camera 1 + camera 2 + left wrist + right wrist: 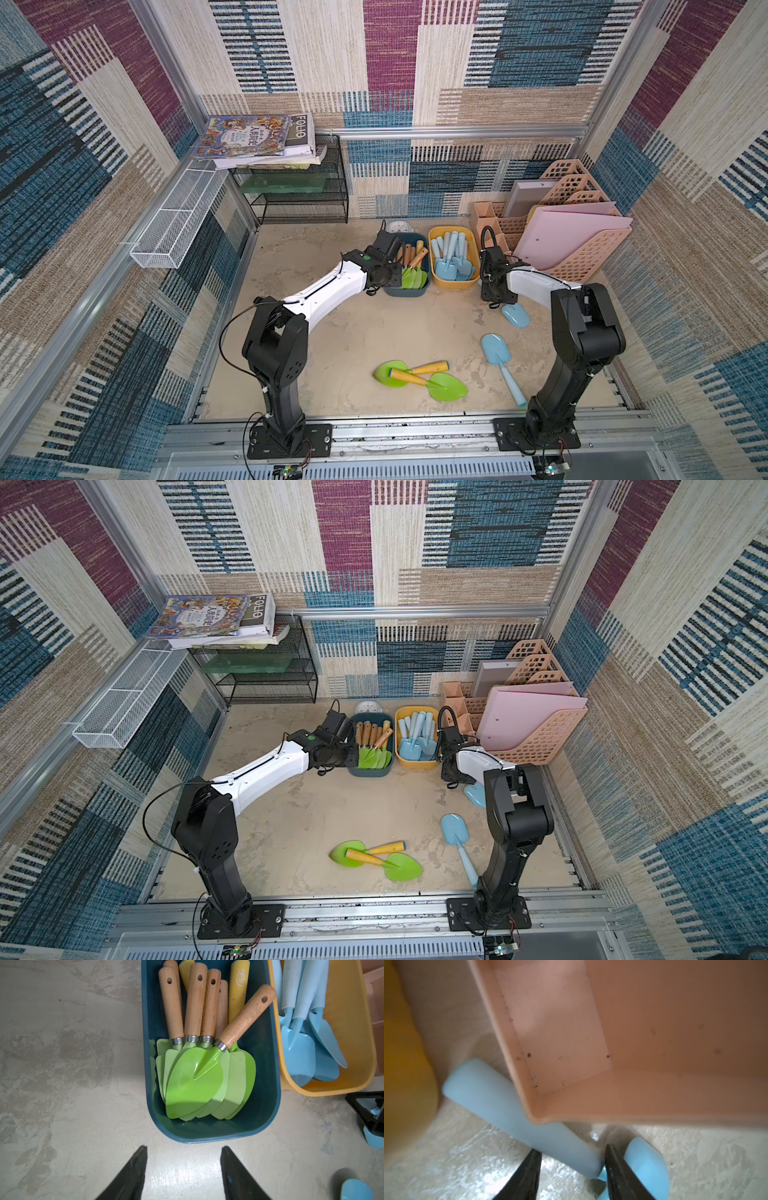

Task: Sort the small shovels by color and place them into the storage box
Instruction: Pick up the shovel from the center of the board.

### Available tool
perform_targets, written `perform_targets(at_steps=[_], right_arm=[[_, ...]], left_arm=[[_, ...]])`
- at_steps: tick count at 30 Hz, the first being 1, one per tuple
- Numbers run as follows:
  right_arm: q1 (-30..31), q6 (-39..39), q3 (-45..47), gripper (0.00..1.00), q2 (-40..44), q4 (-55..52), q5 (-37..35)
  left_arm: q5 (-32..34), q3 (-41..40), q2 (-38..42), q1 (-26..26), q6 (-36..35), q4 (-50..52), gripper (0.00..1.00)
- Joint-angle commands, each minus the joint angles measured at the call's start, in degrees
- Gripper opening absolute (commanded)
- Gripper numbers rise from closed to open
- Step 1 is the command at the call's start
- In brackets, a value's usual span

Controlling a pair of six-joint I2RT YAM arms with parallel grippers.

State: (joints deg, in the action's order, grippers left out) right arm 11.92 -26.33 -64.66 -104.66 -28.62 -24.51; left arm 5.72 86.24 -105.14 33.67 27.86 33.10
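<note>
Left wrist view, stock entry.

- Dark blue box (209, 1134), middle of the back edge of the tabletop (332, 332): holds the sorted green shovels (195, 1082). Blades are stacked at one end, wood and yellow handles at the other, and the top one lies askew.
- Yellow box (453, 284), just beside it toward the right edge: holds the sorted blue shovels (453, 257), and nothing green shows inside.
- Left claw (184, 1148): jaws well apart and empty, above bare tabletop just short of the dark blue box.
- Right claw (573, 1148): low over the tabletop between the yellow box and the pink organiser (633, 1105). Its jaws straddle the handle of a loose blue shovel (508, 1109), whose middle is tucked under the organiser's corner. I cannot tell whether the pads press on it. In both top views only its blade (515, 314) shows below the claw.

Outstanding, lying on the tabletop in both top views:
- A first green shovel (386, 371) near the middle of the front edge, yellow handle.
- A second green shovel (449, 386), its yellow handle crossing the first one's blade.
- A second loose blue shovel (496, 353), handle pointing at the front edge near the right arm's base.

Assessment: the sort looks mostly done. Both boxes are well filled and colours are kept apart. Four pieces are left outside, two per colour. The blue one at the right claw seems to be the item in hand.
</note>
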Motion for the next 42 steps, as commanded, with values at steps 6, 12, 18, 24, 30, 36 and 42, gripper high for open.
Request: perform_targets(at_steps=[6, 12, 18, 24, 30, 36, 42], right_arm=[[-0.24, 3.51, -0.08, 0.48, -1.69, 0.44, 5.05], [-0.26, 3.7, 2.85, 0.41, 0.12, 1.03, 11.9], [-0.24, 2.71, 6.13, 0.28, 2.73, 0.57, 14.47], [-0.24, 2.63, 8.86, 0.19, 5.21, 0.29, 15.97], [-0.15, 2.54, 10.43, 0.23, 6.18, 1.09, 18.16], [-0.24, 2.66, 8.85, 0.34, 3.99, 2.86, 18.8], [-0.15, 3.14, 7.6, 0.2, 2.79, 3.28, 20.26]], left_arm=[[-0.79, 0.28, -0.77, -0.42, 0.32, -0.86, 0.58], [-1.71, 0.43, -0.77, -0.39, 0.53, -0.46, 0.58], [-3.14, 0.4, -0.64, -0.42, 1.41, -0.25, 0.57], [-4.08, 0.11, -0.22, -0.38, 1.96, -0.2, 0.57], [-4.66, -0.61, 0.68, -0.34, 2.49, -0.23, 0.57], [-4.57, -1.07, 1.5, -0.41, 2.55, -0.23, 0.56], [-4.39, -0.78, 1.55, -0.37, 2.54, 0.31, 0.56]])
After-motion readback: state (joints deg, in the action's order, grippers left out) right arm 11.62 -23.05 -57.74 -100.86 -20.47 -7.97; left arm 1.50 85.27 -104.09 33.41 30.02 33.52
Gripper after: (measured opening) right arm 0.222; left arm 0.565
